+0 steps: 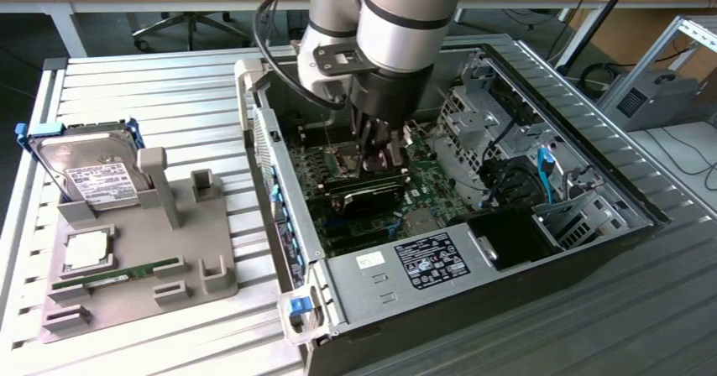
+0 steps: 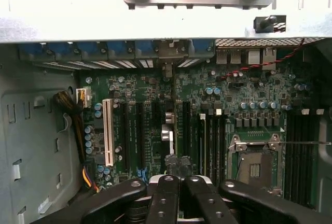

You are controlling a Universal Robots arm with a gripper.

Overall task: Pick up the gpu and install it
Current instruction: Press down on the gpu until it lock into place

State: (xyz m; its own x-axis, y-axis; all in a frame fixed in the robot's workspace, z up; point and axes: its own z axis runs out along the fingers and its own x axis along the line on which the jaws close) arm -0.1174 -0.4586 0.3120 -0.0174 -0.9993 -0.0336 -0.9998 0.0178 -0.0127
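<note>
The case [image 1: 583,225] lies open on its side on the slatted table [image 1: 134,82], board [image 1: 431,187] facing up, and the arm [image 1: 392,23] reaches down into it. To the exterior view's left sits a grey parts stand [image 1: 168,258] with a hard drive [image 1: 96,174] propped at its back and a RAM stick [image 1: 117,274] lying flat near its front.

The gripper [image 1: 381,159] is down inside the case over the board, its fingers [image 2: 168,198] drawn together with almost no gap. Directly beneath it stands the gpu [image 1: 364,195], a dark card on edge above the board's expansion slots [image 2: 155,130], its silver bracket end towards the case's rear wall. The fingers appear to sit right on the card's top edge; they do not pinch it, but whether they press on it I cannot tell.

Risks, as I judge them:
- If the card's edge connector is not lined up with the slot, downward force could bend the card or damage the slot.
- The bracket must meet the rear opening [image 2: 171,53]; if it catches on the case wall, the card will seat tilted.
- The fingers hold nothing, so the card could pivot or slip sideways under load.
- Nearby wires [image 2: 78,130] and tall board parts leave little room for a sideways correction.
</note>
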